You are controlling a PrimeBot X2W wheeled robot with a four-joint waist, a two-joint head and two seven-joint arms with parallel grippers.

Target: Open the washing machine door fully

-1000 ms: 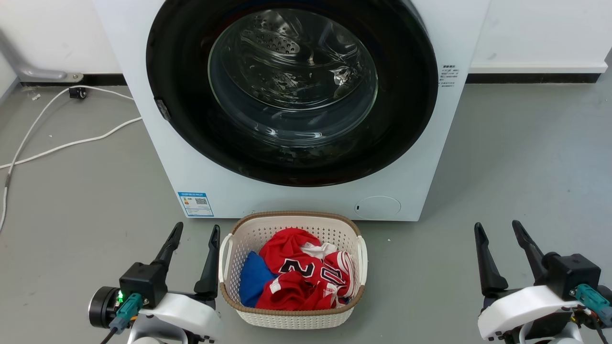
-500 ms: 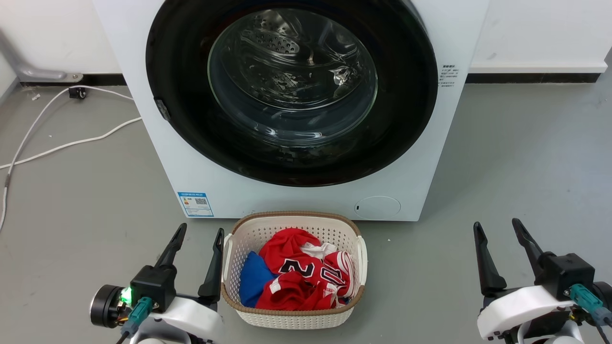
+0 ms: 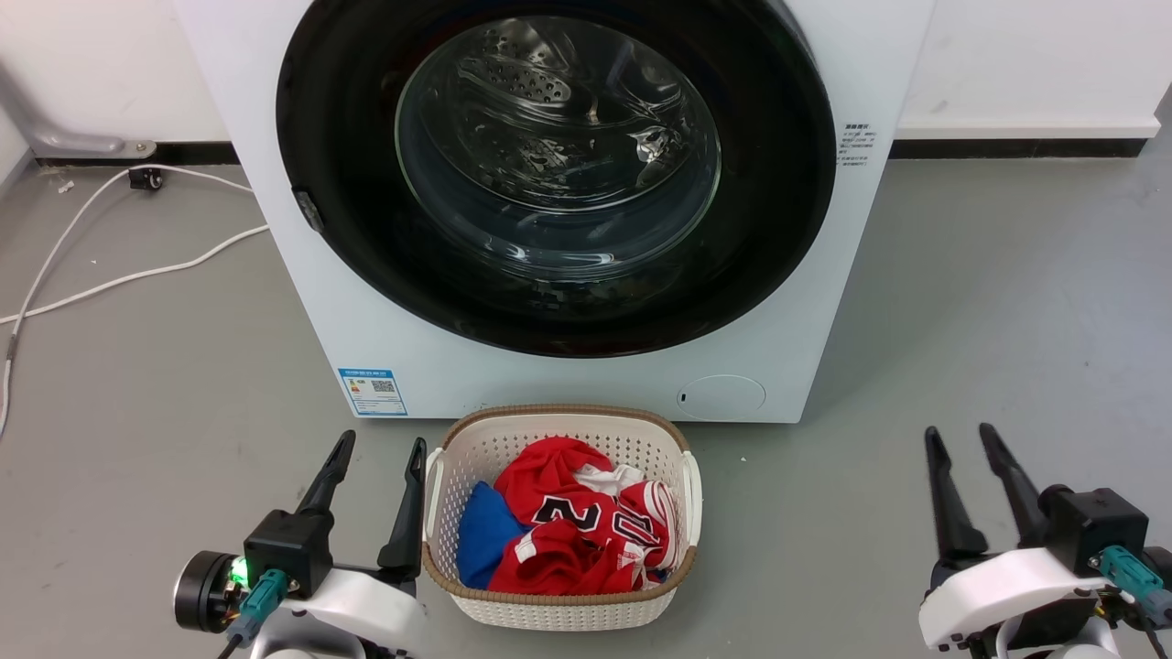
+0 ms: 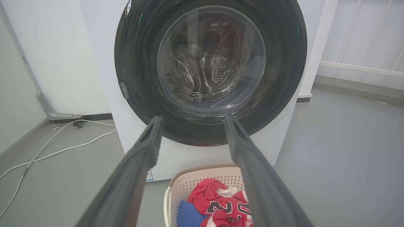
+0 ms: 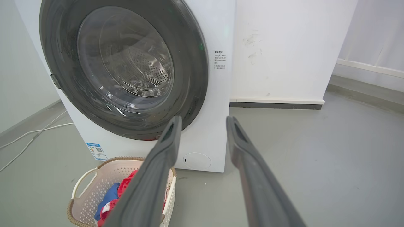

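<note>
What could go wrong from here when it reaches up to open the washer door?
1. The laundry basket sits right in front of the washing machine, and the left gripper is close beside its handle; a reaching arm may knock it.
2. The washing machine door is shut and glossy, with a small tab on its left edge, so the fingers may slip off.
3. A white cable lies on the floor at left; the wheels might snag it.

The washing machine door (image 3: pixel 366 265) is showing a glossy black ring around clear, reflective glass; behind it the perforated steel drum (image 3: pixel 540 82) is gleaming. The washing machine (image 3: pixel 366 325) casing is looking smooth, white, faintly shiny. Before the machine, a cream perforated plastic laundry basket (image 3: pixel 568 615) with a brown woven rim is holding red and blue cloth (image 3: pixel 568 513).
</note>
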